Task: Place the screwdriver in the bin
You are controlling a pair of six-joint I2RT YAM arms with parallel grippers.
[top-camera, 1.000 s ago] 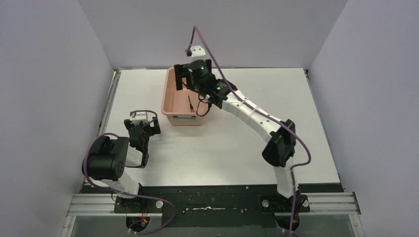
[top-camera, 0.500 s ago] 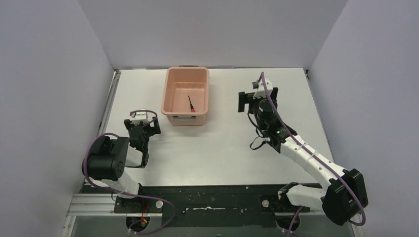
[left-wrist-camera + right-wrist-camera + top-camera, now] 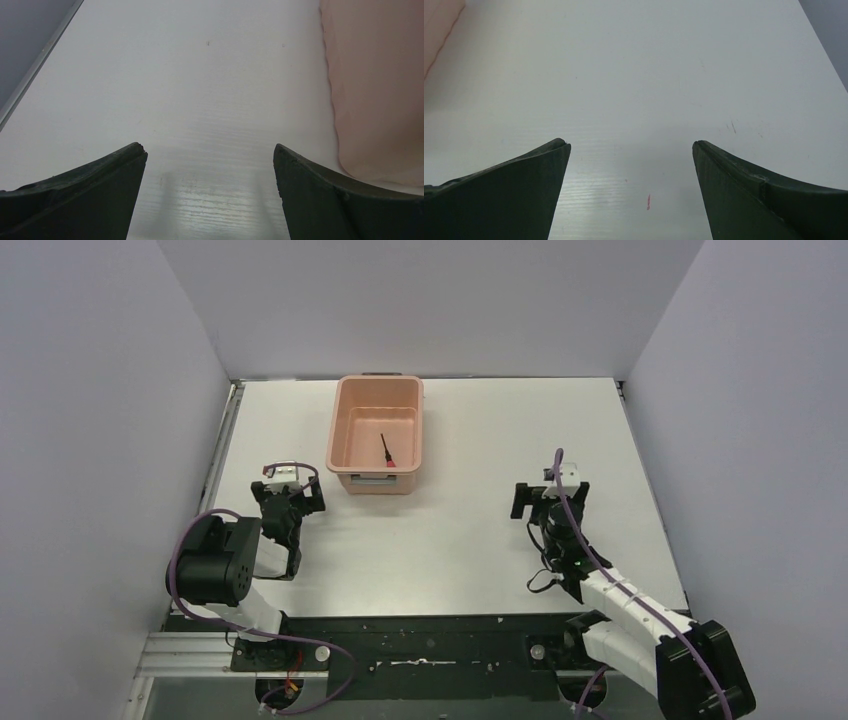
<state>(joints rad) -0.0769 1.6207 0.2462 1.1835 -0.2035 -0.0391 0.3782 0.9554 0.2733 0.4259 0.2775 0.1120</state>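
The screwdriver (image 3: 387, 451), red handle and thin black shaft, lies on the floor of the salmon-pink bin (image 3: 346, 430) at the table's back middle. My left gripper (image 3: 287, 498) is open and empty, low over the table just left of the bin's near end; the bin's side (image 3: 375, 90) shows at the right of the left wrist view. My right gripper (image 3: 549, 497) is open and empty over bare table at the right, far from the bin. A corner of the bin (image 3: 436, 25) shows at the top left of the right wrist view.
Grey walls close in the white table (image 3: 480, 540) on three sides. A metal rail (image 3: 222, 455) runs along the table's left edge. A small red mark (image 3: 648, 201) is on the table between my right fingers. The black base strip (image 3: 430, 640) lies at the near edge.
My right arm has pulled back from above the bin to the near right of the table, folding in. The screwdriver stays in the bin. The left arm has not moved.
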